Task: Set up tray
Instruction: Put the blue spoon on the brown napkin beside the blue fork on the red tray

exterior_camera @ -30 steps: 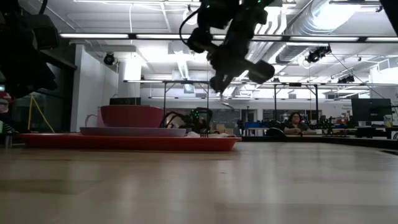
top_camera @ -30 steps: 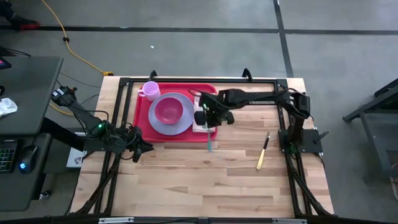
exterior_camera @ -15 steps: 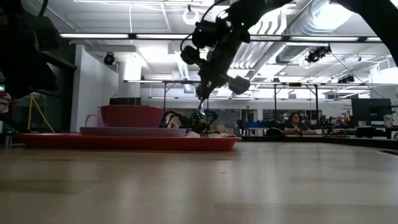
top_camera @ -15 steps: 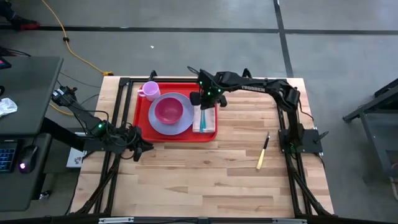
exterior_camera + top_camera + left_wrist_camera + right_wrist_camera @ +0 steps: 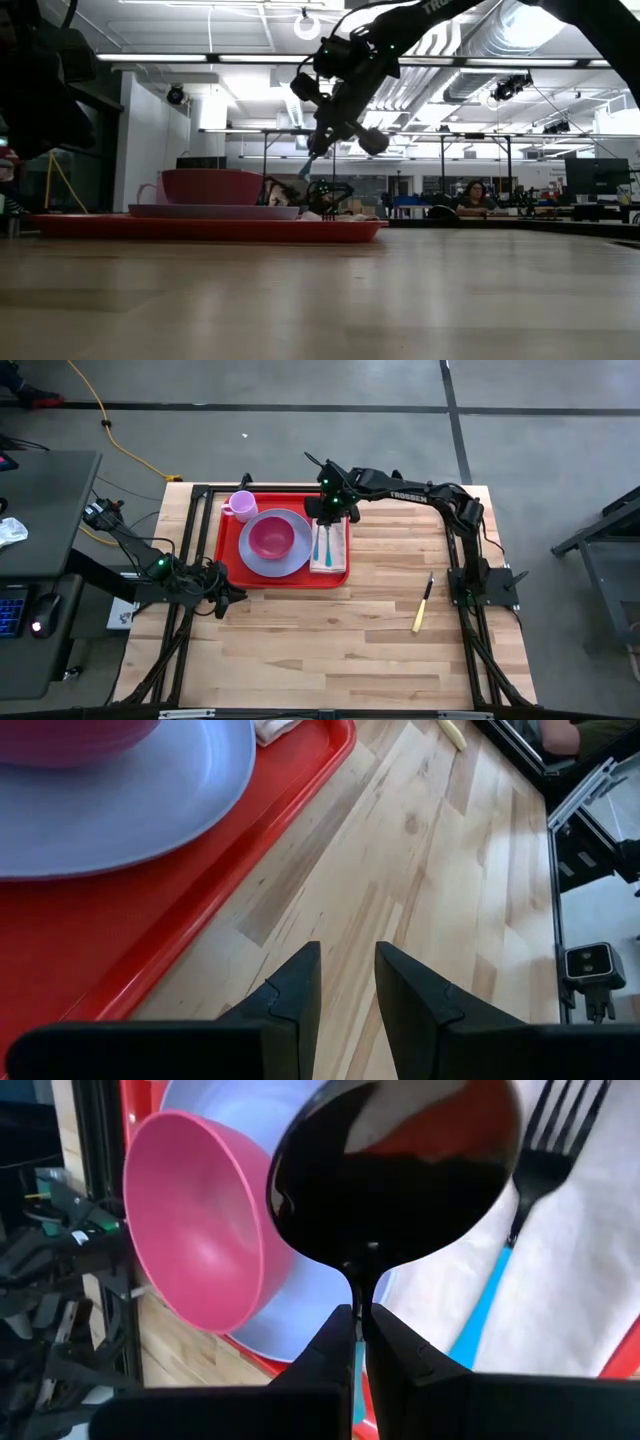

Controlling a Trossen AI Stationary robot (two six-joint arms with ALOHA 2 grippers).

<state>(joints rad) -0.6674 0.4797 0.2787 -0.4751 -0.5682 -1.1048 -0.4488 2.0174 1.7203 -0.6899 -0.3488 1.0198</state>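
Note:
The red tray [image 5: 228, 550] lies on the table's far left half and carries a lavender plate [image 5: 296, 560] with a pink bowl [image 5: 268, 538], a pink cup [image 5: 240, 505] and a pale napkin [image 5: 335, 555]. A fork [image 5: 545, 1160] with a teal handle lies on the napkin. My right gripper [image 5: 330, 510] hangs over the napkin's far end, shut on a dark spoon [image 5: 395, 1170]. In the low view the spoon [image 5: 305, 170] sticks out below the right gripper [image 5: 318, 150], above the tray [image 5: 200, 228]. My left gripper [image 5: 226, 598] waits off the tray's near left corner, slightly open. My right gripper pinches the spoon by its thin neck [image 5: 358, 1295], just behind the bowl, between the two fingers. The fingers slant down from the table's right and far side. The spoon is lifted clear, its bowl past the fingertips over the plate and napkin.
A knife with a yellow handle [image 5: 423, 605] lies on the bare wood right of the tray. The near half of the table [image 5: 330, 650] is open wood. A black frame runs along the table's far and side edges. A person sits far off in the room [image 5: 470, 195].
My right gripper has travelled from the tray's near right rim toward the far edge, to above the napkin's far end, turning and tipping its fingers downward as it went. The spoon has gone along with it, staying lifted. The fork and napkin now lie uncovered.

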